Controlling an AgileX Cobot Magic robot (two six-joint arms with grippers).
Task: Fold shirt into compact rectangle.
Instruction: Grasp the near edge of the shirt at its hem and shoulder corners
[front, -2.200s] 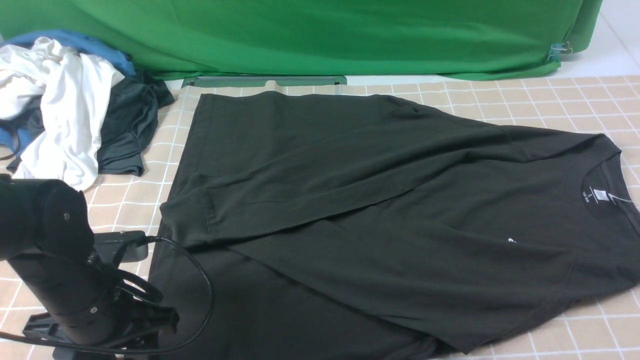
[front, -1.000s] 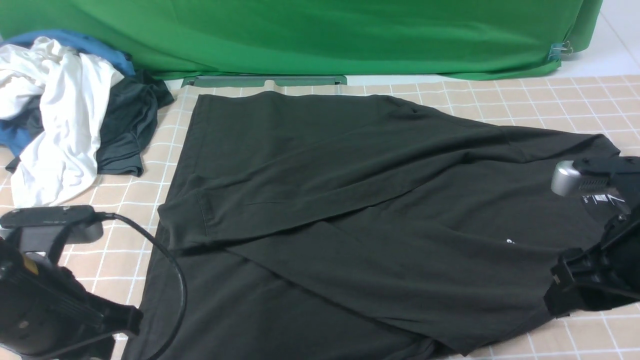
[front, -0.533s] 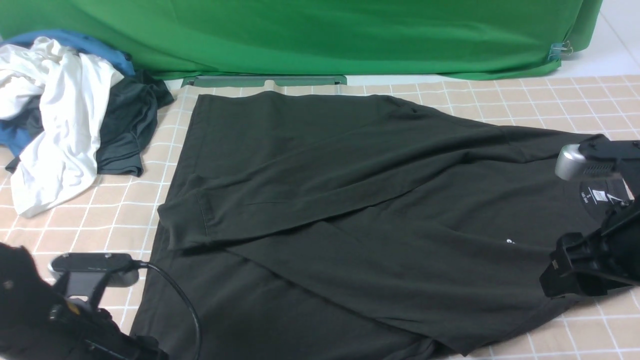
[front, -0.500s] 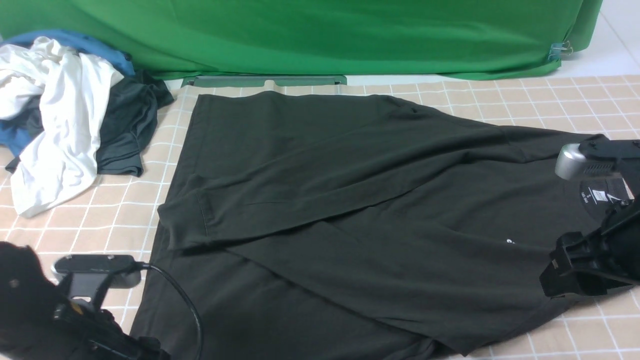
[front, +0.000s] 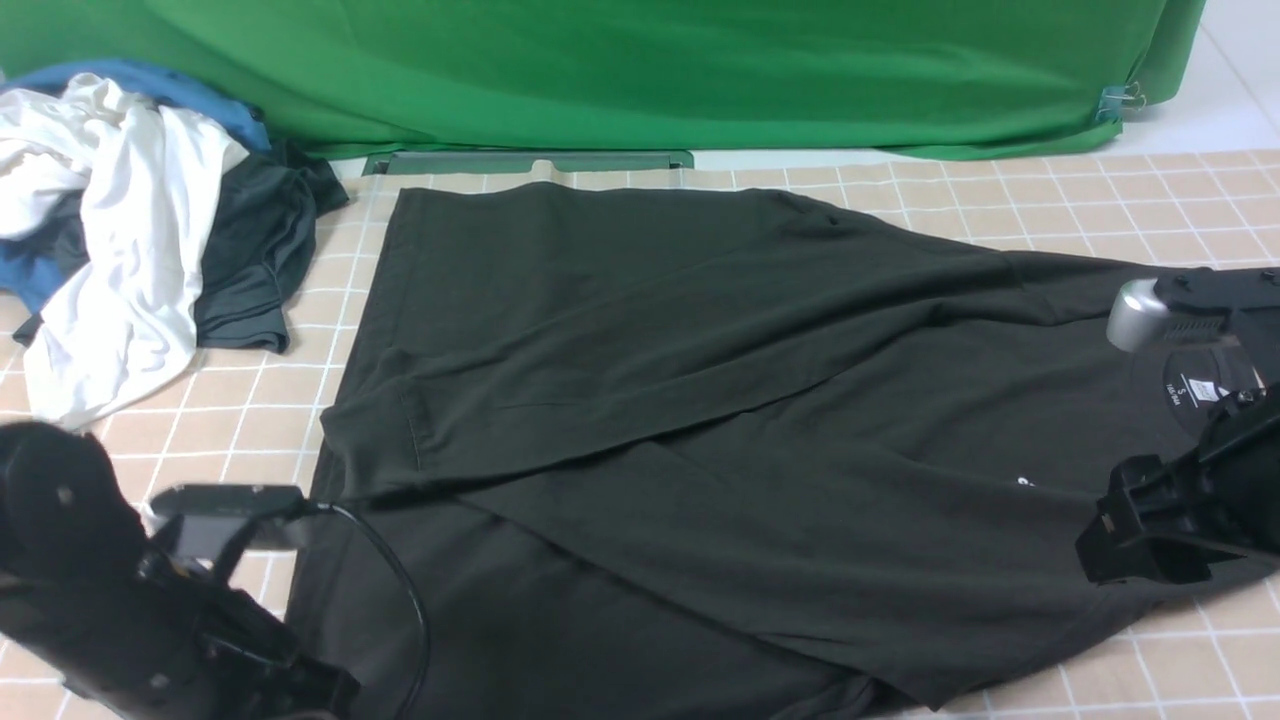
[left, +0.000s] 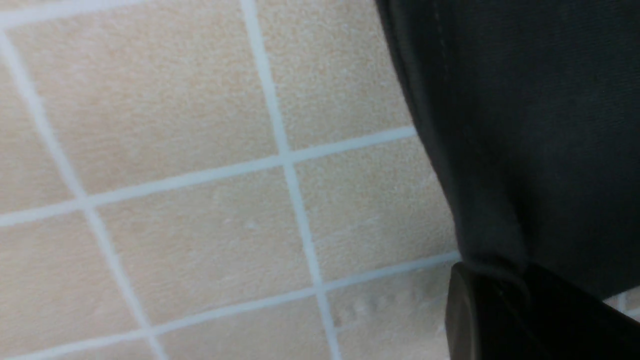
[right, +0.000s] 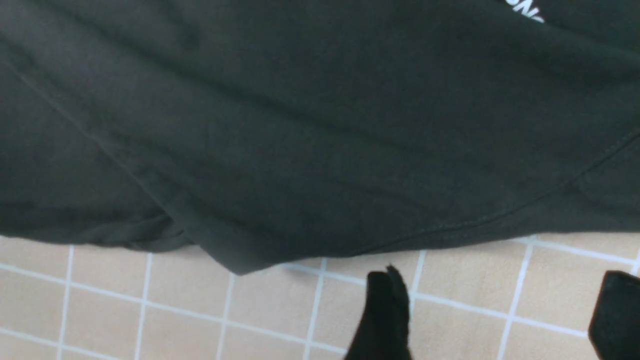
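Note:
The black shirt (front: 700, 400) lies spread on the checked cloth, one sleeve folded across its body, with its collar and white neck label (front: 1195, 390) at the right. A bit of white print (front: 1025, 483) shows near my right arm. My left gripper (front: 300, 690) sits at the shirt's near left corner. In the left wrist view the shirt's hem (left: 525, 125) runs into the left gripper (left: 505, 285), which is shut on it. My right gripper (right: 500, 300) stands open over bare cloth just off the shirt's edge (right: 300, 125). In the front view the right gripper (front: 1130, 535) is low at the shirt's right side.
A heap of clothes lies at the back left: a white garment (front: 110, 220), a dark grey one (front: 255, 260) and a blue one (front: 150, 85). A green backdrop (front: 650, 70) hangs along the far edge. The checked cloth (front: 1050, 200) shows bare at the back right.
My left arm has moved right, and the shirt's near left corner has shifted right with it. My right arm, which came in from the right, has sunk a good way.

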